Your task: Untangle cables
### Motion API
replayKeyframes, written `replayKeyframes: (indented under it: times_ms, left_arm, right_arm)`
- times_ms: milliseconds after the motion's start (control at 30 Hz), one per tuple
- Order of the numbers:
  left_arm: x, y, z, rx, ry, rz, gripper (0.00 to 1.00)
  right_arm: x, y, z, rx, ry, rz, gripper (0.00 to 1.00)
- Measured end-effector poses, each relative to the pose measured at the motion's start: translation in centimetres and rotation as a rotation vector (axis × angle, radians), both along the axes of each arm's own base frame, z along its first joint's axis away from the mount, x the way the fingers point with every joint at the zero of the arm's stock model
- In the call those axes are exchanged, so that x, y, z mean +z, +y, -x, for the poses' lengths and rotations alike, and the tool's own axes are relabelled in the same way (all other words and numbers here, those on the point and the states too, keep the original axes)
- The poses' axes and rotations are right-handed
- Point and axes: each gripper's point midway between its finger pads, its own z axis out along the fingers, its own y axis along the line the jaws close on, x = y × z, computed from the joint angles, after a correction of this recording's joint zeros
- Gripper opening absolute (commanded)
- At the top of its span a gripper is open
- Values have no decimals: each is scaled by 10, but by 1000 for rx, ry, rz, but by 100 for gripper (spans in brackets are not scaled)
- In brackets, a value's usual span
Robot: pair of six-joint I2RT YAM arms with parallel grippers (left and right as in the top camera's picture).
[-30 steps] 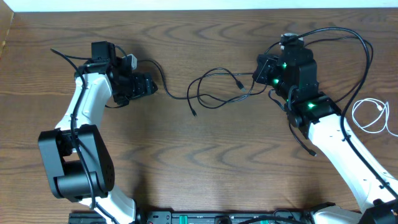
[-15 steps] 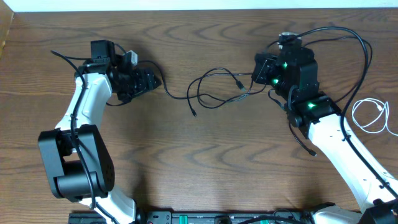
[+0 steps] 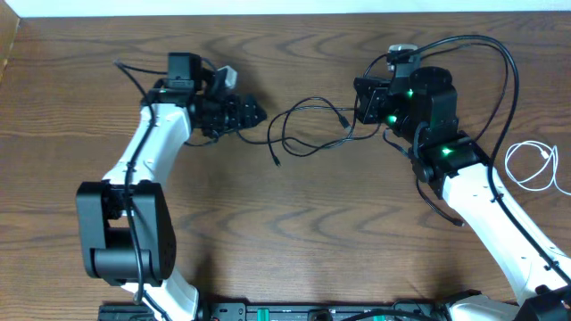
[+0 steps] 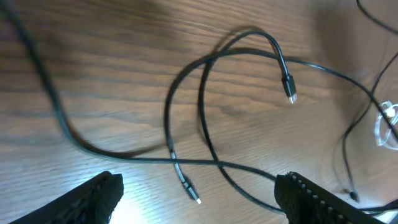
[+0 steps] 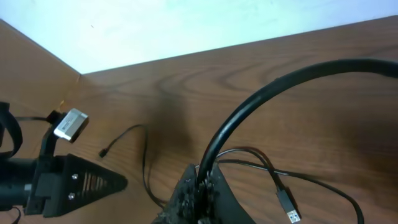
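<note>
Two thin black cables [image 3: 312, 101] lie looped over each other at the table's middle. In the left wrist view the loops [image 4: 168, 118] cross, one plug end [image 4: 188, 188] lies between my spread fingertips and another [image 4: 289, 87] lies farther off. My left gripper [image 3: 254, 114] [image 4: 199, 199] is open just left of the tangle and holds nothing. My right gripper [image 3: 359, 102] [image 5: 202, 177] is shut at the tangle's right end. Thin black cable runs out from beside its fingers, and I cannot tell if any is pinched. The white cable [image 3: 508, 162] lies coiled at the far right.
Black cable from the right gripper's fingers arcs across the right wrist view, and a thick black arm cord arcs over the right arm. The left gripper shows there too [image 5: 74, 180]. The table's back edge meets a white wall [image 5: 186, 25].
My left arm has swung right, bringing its open gripper up to the tangle's left side. The right gripper has shifted slightly left and up. The cables have barely moved.
</note>
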Motion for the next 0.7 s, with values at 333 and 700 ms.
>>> replayKeyframes:
  times_ms: [333,700]
  left_arm:
    - [-16,-39,2,-70,-55,-177,84]
    - [-59,-47,4,-87,-33,-367,71]
  right_arm:
    - [-3,0,2,10,6,14,1]
    - [-7,0,3,12,20,25,1]
